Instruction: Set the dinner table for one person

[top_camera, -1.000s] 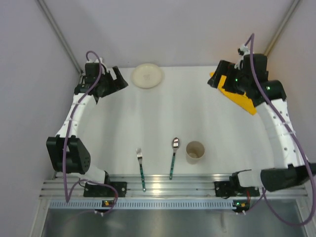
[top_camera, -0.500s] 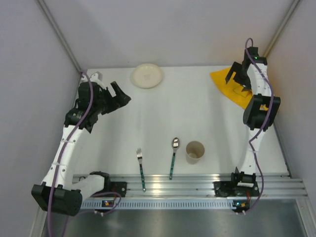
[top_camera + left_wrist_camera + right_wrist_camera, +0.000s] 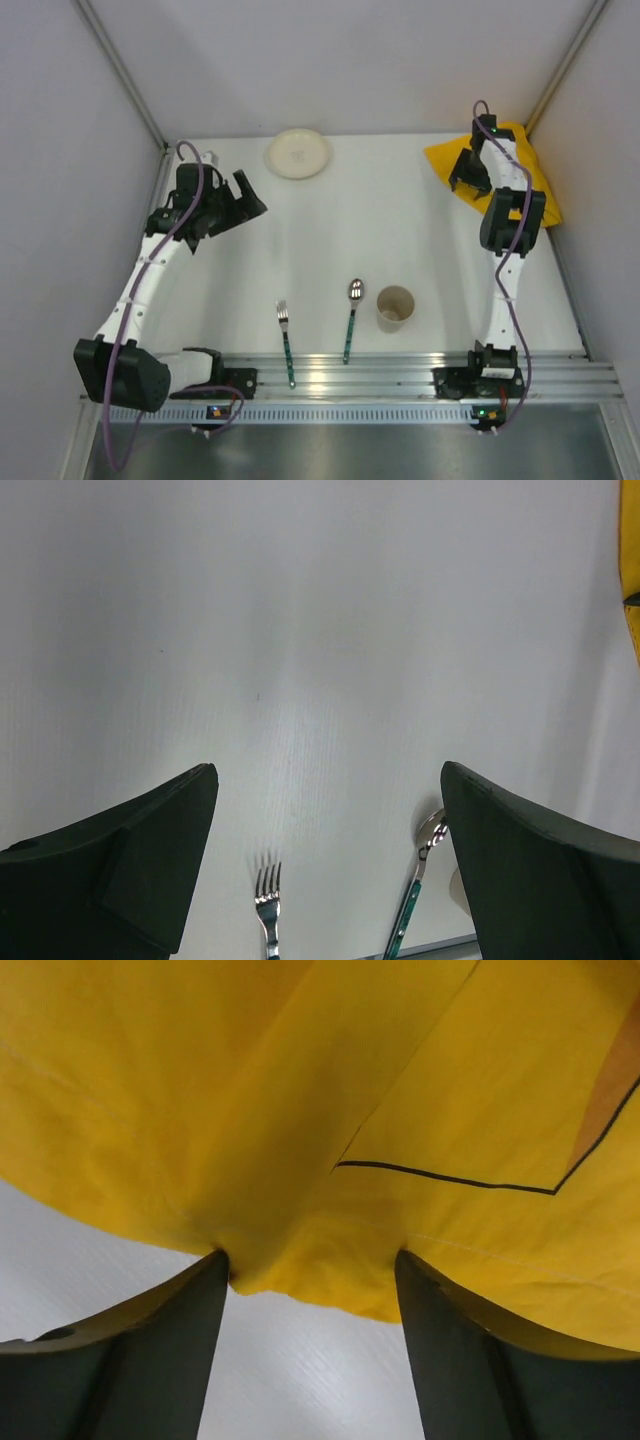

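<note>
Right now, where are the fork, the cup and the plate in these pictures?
Fork (image 3: 286, 345), overhead view, middle of its green handle.
Cup (image 3: 395, 305), overhead view, inside its open mouth.
Plate (image 3: 298, 153), overhead view, centre of its face.

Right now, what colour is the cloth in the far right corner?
The cloth is bright yellow with a thin black line, clearest in the right wrist view.

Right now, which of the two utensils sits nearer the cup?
The spoon, the one with the rounded bowl, lies just left of the cup. The fork, with tines, lies farther left.
</note>
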Action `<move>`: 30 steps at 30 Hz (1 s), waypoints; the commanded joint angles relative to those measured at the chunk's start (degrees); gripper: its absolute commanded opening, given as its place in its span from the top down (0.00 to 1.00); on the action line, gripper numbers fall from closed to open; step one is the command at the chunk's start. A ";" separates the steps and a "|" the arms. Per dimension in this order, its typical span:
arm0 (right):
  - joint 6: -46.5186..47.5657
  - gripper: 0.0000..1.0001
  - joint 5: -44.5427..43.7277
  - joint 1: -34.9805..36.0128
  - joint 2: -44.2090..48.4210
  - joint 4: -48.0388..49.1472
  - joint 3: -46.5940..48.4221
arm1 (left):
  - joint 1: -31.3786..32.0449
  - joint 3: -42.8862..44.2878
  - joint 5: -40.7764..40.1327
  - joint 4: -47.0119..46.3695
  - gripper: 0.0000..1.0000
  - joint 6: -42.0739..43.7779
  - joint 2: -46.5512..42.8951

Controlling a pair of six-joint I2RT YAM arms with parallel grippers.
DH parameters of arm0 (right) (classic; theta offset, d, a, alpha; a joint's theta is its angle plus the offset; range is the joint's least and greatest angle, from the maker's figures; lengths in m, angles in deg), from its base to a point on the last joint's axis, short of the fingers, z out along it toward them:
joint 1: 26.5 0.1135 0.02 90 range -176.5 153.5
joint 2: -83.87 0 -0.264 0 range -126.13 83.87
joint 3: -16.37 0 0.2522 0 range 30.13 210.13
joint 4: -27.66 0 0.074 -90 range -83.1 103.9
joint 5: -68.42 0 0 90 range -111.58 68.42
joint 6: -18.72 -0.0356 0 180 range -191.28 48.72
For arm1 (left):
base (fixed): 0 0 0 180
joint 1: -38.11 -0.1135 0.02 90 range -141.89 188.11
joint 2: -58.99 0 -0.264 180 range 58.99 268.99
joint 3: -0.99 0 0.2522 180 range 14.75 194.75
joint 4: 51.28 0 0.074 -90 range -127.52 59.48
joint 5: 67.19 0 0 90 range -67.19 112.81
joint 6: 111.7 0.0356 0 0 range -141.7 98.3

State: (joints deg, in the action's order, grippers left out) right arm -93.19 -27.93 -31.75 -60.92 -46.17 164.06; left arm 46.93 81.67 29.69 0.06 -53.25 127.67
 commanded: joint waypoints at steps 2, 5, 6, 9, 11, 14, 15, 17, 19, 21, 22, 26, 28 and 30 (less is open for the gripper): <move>0.03 0.46 1.07 1.30 -0.93 0.13 -2.79 | -0.03 4.27 -1.25 -0.49 0.02 1.40 2.50; 0.99 0.61 1.51 1.74 -1.37 0.57 -3.94 | 0.06 5.33 -1.07 -0.49 0.02 1.84 4.70; 1.43 0.67 1.86 1.91 -1.37 0.75 -4.55 | -0.03 5.51 -0.90 -0.41 0.02 2.02 5.40; 2.22 0.96 3.71 3.14 -0.76 0.66 -6.65 | -0.03 6.30 0.24 -1.28 0.01 2.20 7.42; 2.31 1.00 5.20 4.37 0.90 1.01 -8.85 | -0.03 6.91 0.42 -1.72 0.01 2.02 9.18; 1.26 1.00 10.52 7.89 7.05 3.73 -15.61 | -0.03 9.10 0.68 -2.34 0.02 1.49 12.78; -0.05 1.00 12.39 9.46 10.81 5.30 -18.93 | -0.03 9.81 0.95 -2.43 0.01 1.32 13.92; -2.42 1.00 20.44 11.05 15.04 8.29 -23.08 | 0.14 11.91 1.82 -2.43 0.01 1.14 17.70; -7.16 1.00 26.45 14.65 20.32 13.63 -28.27 | 0.67 13.23 2.53 -2.60 0.01 0.88 21.46; -13.20 1.00 33.92 19.37 24.18 17.43 -31.52 | 1.28 15.52 3.75 -2.43 0.01 0.00 24.03; -15.42 1.00 36.12 21.06 25.16 22.15 -32.14 | 1.64 16.40 4.28 -1.99 0.01 -0.35 26.65; -25.10 0.35 43.96 26.78 28.16 34.04 -33.82 | 4.27 19.91 5.08 -1.64 0.02 -2.37 31.33; -26.86 0.00 45.45 27.32 30.00 37.03 -35.22 | 6.90 20.45 5.43 -2.07 0.01 -2.73 32.99; -25.39 0.00 47.04 26.27 32.80 35.92 -37.41 | 9.63 20.10 6.04 -3.82 0.01 -3.25 33.88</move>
State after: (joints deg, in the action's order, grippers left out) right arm -114.44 12.64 -2.40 -35.17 -17.10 128.69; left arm 53.23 99.41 33.32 -1.23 -54.85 161.33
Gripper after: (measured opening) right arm 0.986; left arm 0.986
